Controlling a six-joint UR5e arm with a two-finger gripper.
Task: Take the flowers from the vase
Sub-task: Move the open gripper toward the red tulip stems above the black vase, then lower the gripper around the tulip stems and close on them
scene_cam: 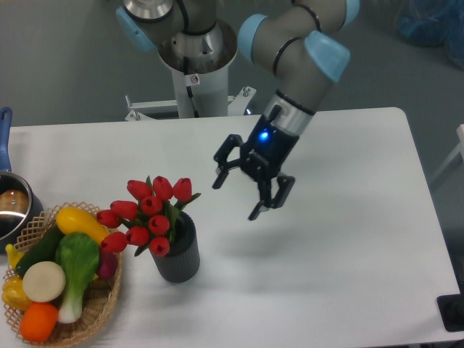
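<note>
Fixed camera, single view.

Gripper [236, 196] above the table [348, 239], tilted down-left, fingers [222, 169] spread wide, nothing between them. Blue LED lit on the wrist. Shadow on the tabletop below and right of the fingers.

Flowers [147, 214] standing in the vase [176, 254], stems down in the mouth, red buds fanned up and to the left, green leaves among them. Some buds hanging over the vase's left rim, toward the basket [101, 304].

Vase upright on the table, lower left of the gripper. Gripper near the flowers but apart from them, off to their upper right; no contact with buds or vase.

Basket just left of the vase, at the table's left front edge. Holding vegetables: yellow squash [81, 223], green leafy one [76, 261], white round one [43, 281], orange one [38, 322], dark green one [40, 250]. Basket rim and vase do not touch.

Pot [13, 206] with blue handle [4, 138] at the far left edge, partly cut off.

Arm base column [194, 80] behind the table's far edge.
</note>
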